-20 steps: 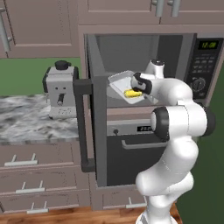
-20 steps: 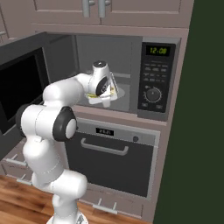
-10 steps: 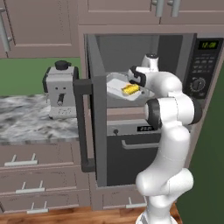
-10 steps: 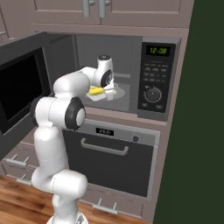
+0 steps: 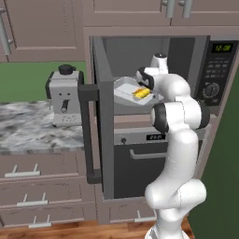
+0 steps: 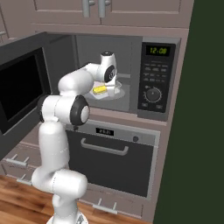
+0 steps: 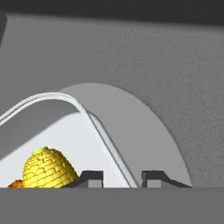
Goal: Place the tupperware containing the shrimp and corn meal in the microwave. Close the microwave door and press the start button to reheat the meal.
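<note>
Gripper [image 7: 122,179] fingertips apart astride the shallow white rectangular tupperware's [image 7: 94,120] rim; bright yellow corn cob [image 7: 48,168] at 8 o'clock.

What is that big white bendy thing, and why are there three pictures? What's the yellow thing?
The white bendy thing is a robot arm in a pretend kitchen. Two pictures come from cameras behind it, one on its left, one on its right. The third comes from a camera on its hand, looking past its two dark fingers. The arm reaches into the microwave, whose door hangs wide open. Inside lies a white tupperware with yellow corn and a little orange shrimp. The fingers sit on either side of the tray's rim with a gap between them, so the grip looks loose. A coffee machine stands on the marble counter.
</note>
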Robot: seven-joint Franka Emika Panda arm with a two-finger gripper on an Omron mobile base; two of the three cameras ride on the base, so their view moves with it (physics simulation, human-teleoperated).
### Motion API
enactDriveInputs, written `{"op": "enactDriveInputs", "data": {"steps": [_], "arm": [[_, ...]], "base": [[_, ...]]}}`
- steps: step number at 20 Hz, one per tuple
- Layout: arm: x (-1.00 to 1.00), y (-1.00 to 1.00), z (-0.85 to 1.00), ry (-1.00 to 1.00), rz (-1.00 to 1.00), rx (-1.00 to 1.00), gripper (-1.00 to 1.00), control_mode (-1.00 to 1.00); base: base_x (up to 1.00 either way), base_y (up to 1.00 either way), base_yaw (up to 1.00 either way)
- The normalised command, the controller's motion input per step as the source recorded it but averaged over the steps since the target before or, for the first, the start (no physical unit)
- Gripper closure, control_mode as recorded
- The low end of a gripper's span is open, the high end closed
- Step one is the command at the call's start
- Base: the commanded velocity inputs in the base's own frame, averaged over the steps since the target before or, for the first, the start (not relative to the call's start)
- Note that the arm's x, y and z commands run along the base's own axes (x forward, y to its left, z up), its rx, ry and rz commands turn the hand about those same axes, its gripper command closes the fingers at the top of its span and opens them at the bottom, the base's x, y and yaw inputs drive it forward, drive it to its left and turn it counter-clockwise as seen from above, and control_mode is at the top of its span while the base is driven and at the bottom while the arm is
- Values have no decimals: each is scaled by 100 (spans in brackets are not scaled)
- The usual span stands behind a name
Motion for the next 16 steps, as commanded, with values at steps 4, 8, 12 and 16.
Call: {"op": "enactDriveInputs", "data": {"steps": [4, 8, 12, 16], "arm": [[-80, 0, 0, -16, -2, 0, -100, -100], [-100, -1, 0, -22, 0, 0, -100, -100], [-100, 0, 0, -17, 0, 0, -100, -100], [-100, 0, 19, -15, 0, 0, -100, -100]], "base": [[0, 0, 0], [0, 0, 0], [0, 0, 0], [0, 0, 0]]}}
